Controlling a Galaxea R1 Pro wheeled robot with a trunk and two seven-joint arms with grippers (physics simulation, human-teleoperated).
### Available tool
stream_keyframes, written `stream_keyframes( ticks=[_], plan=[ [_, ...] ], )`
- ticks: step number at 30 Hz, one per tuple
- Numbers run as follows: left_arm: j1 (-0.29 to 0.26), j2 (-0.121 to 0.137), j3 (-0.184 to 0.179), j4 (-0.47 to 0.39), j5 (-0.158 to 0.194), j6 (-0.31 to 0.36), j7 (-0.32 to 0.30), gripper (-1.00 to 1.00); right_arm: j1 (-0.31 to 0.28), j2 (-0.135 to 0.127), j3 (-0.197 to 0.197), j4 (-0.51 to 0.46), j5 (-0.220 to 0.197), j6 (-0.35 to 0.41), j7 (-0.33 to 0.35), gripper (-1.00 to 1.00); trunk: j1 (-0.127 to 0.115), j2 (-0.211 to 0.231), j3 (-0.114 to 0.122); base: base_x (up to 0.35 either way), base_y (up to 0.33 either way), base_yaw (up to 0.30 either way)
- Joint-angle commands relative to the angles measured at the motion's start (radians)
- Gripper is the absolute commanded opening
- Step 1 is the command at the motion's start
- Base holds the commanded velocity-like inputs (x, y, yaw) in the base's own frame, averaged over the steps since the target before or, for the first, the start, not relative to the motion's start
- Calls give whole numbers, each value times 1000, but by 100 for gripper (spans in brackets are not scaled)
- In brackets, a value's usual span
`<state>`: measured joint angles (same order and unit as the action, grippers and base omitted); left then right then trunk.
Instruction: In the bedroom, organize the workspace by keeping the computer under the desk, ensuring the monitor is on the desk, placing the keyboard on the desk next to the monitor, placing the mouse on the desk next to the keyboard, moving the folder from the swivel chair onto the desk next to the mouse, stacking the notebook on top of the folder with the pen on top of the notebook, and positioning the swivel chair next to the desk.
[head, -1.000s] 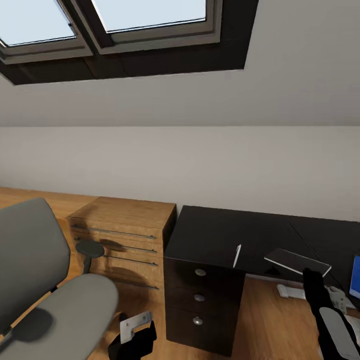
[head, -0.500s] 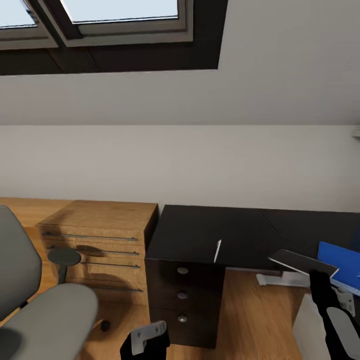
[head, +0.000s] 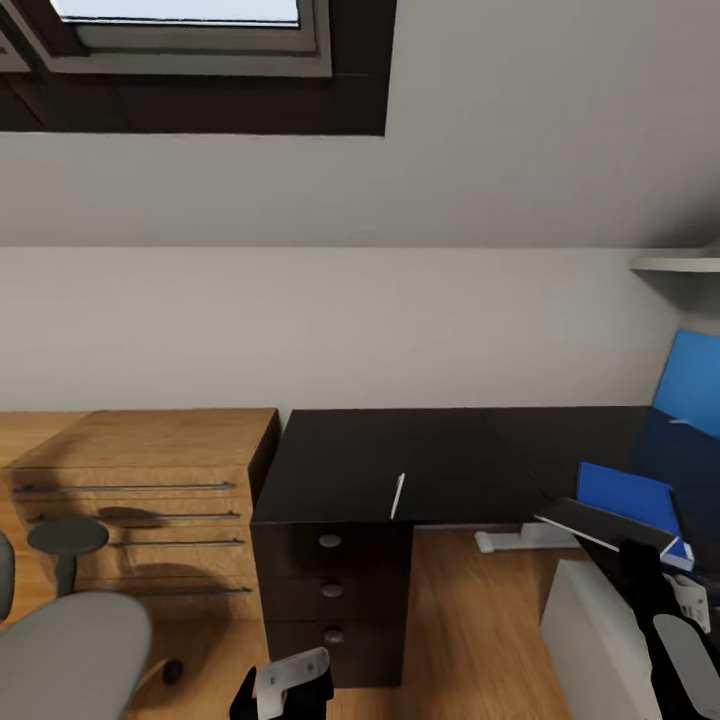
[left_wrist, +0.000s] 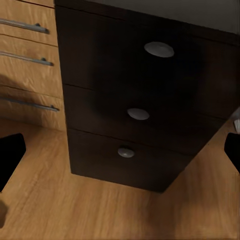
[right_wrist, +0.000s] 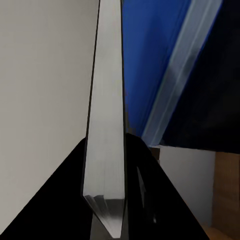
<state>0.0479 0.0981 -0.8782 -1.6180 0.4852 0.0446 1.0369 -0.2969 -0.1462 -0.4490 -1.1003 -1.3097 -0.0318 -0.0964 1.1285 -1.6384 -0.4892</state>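
Under a sloped ceiling with a skylight, the head view has swung rightward: the swivel chair (head: 70, 650) now shows at the left edge of the frame, and the blue folder (head: 628, 497) on the dark tabletop (head: 420, 460) has come into sight near a white pen (head: 398, 495). So the carry is nearing its drop. The right end effector (head: 640, 560) grips a thin dark-covered slab, probably the notebook (head: 600, 524).

Left wrist view: dark drawers (left_wrist: 137, 115); the left end effector's fingers spread, empty.

Right wrist view: notebook edge-on, clamped.

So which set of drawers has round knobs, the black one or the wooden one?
The black drawer unit under the desk has the round knobs, one per drawer. The light wooden chest beside it has long thin bar handles instead.
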Motion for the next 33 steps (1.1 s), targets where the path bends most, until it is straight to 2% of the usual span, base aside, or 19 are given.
stream_keyframes(
  ticks=[1,7,14,21,32,33],
  plan=[
    [0,0,-1,-2,2,5,4,100,-1,0,1,-1,-11,-4,-2,-100,0,-1,-1,0,0,-256],
    [0,1,-1,-2,3,5,5,100,-1,0,1,-9,-12,-4,1,-100,0,-1,-4,0,0,-188],
    [0,0,-2,-1,3,6,5,100,-1,5,0,-93,-11,-5,3,-100,0,-1,-4,0,0,-22],
    [0,-1,-3,-1,4,6,5,100,-1,7,0,-106,-11,-9,3,-100,0,-1,-4,12,0,-1],
    [0,-3,-4,-2,4,6,5,100,-1,7,-1,-102,-10,-11,3,-100,0,-1,-4,251,-4,0],
    [0,-3,-4,-1,4,7,4,100,-1,5,-20,-96,-9,-11,2,-100,0,-1,-4,239,-198,0]
  ],
)
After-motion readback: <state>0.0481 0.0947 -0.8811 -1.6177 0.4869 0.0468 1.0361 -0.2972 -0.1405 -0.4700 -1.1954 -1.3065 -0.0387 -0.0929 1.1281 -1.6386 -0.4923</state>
